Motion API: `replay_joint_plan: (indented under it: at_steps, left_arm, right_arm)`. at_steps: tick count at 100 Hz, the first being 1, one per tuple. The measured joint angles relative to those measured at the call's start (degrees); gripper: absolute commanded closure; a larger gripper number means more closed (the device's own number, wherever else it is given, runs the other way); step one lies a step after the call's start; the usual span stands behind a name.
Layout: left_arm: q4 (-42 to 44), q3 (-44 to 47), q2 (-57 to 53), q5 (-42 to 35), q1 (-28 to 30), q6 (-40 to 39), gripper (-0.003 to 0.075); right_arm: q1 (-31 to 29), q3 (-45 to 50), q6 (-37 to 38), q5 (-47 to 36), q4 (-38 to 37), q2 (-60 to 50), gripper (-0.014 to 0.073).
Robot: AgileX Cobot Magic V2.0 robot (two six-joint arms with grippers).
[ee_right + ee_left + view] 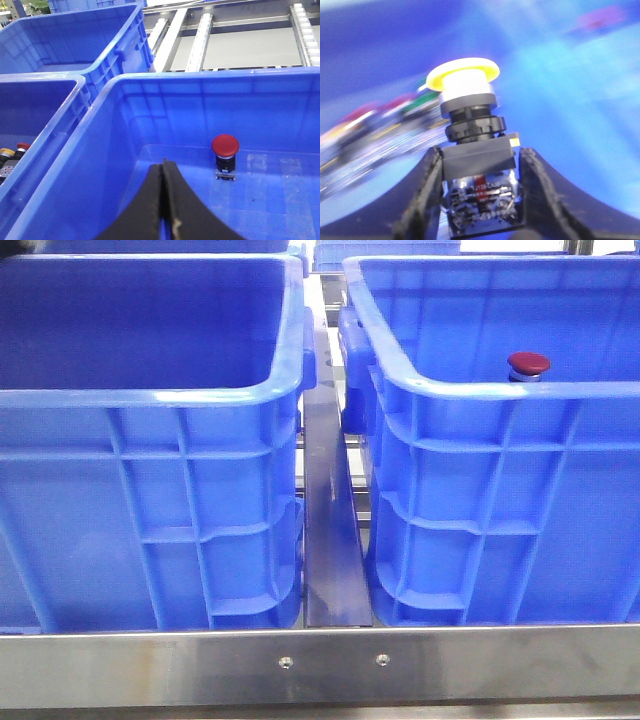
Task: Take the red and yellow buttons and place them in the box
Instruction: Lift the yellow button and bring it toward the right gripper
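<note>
on the steel frame [320, 665], right box [500, 440] holds red button [225, 146]; left fingers [422, 195] pinch yellow button [464, 75]; right fingers [165, 200] pressed together.

an industrial sorting or assembly line, not a home: big blue ribbed crates [150, 490] stand side by side on a steel frame [320, 665] with bolts, and at 12 o'clock beyond them run roller conveyor rails [305, 30] with more crates [65, 45] stacked behind.

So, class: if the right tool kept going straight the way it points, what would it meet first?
Probably the bare floor of the blue crate, a little short of the red button; the right tool points slightly beside it, though depth is unclear.
</note>
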Motion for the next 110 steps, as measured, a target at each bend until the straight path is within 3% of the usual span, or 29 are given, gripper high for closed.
replay_joint_plan:
  at_steps: [35, 47, 64, 73, 88, 110]
  left_arm:
    - [-0.4, 0.0, 0.3, -7.8, -16.0, 0.0, 0.0715]
    - [0.3, 0.0, 2.4, -8.8, -18.4, 0.0, 0.0715]
    - [0.6, 0.0, 4.4, -9.0, -18.8, 0.0, 0.0715]
    - [0.7, 0.0, 4.4, -9.1, -18.8, 0.0, 0.0715]
    - [0.7, 0.0, 4.4, -9.3, -18.8, 0.0, 0.0715]
    - [0.7, 0.0, 4.4, -9.3, -18.8, 0.0, 0.0715]
  right_arm:
    - [0.0, 0.0, 0.0, 1.3, 0.0, 0.0, 0.0629]
    - [0.0, 0.0, 0.0, 3.8, 0.0, 0.0, 0.0474]
    - [0.0, 0.0, 0.0, 8.0, -0.1, 0.0, 0.0126]
    - [0.0, 0.0, 0.0, 10.2, 1.5, 0.0, 0.0012]
    - [0.0, 0.0, 0.0, 16.3, 10.1, 0.0, -0.0009]
    - [0.0, 0.0, 0.0, 32.0, 26.7, 3.4, -0.0009]
